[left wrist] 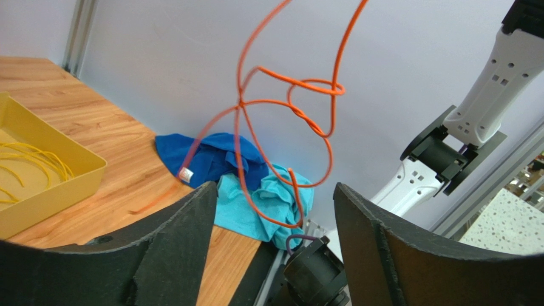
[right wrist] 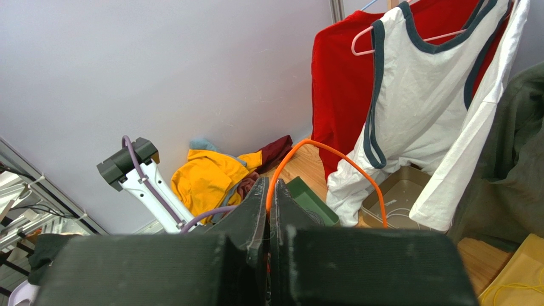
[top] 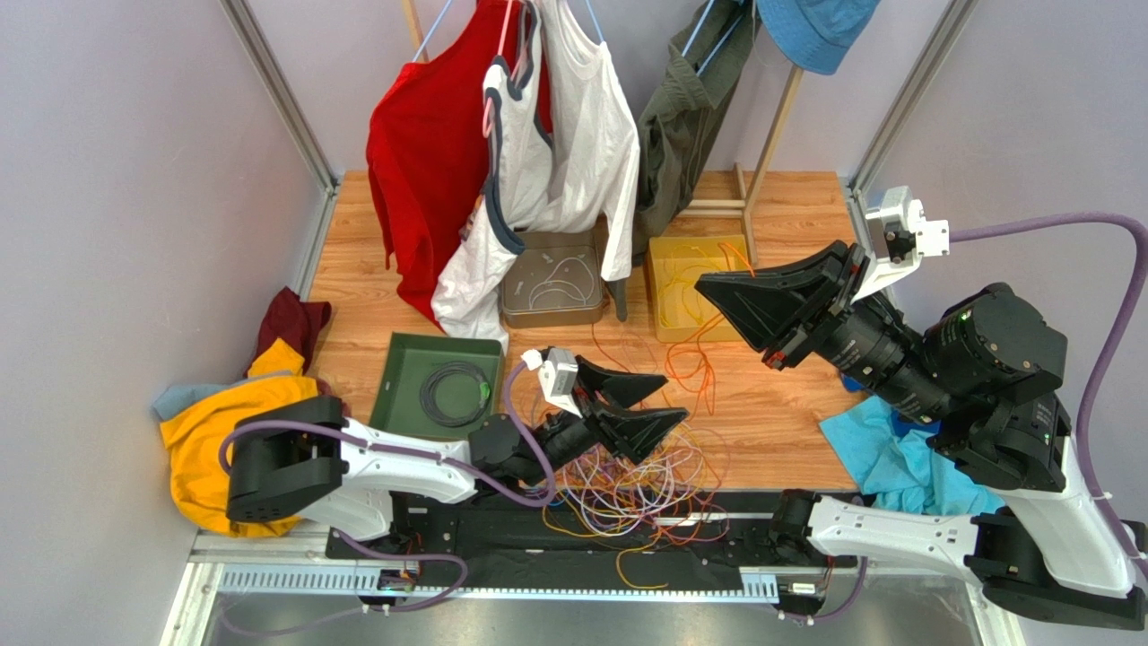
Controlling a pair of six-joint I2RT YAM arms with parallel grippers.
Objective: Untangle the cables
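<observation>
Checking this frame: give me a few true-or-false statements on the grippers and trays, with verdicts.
1. The right gripper is shut on an orange cable. True.
2. The left gripper is shut. False: it is open and holds nothing.
3. The green tray holds a coiled dark cable. True.
4. The yellow tray holds blue cables. False: yellow cables lie in it.
</observation>
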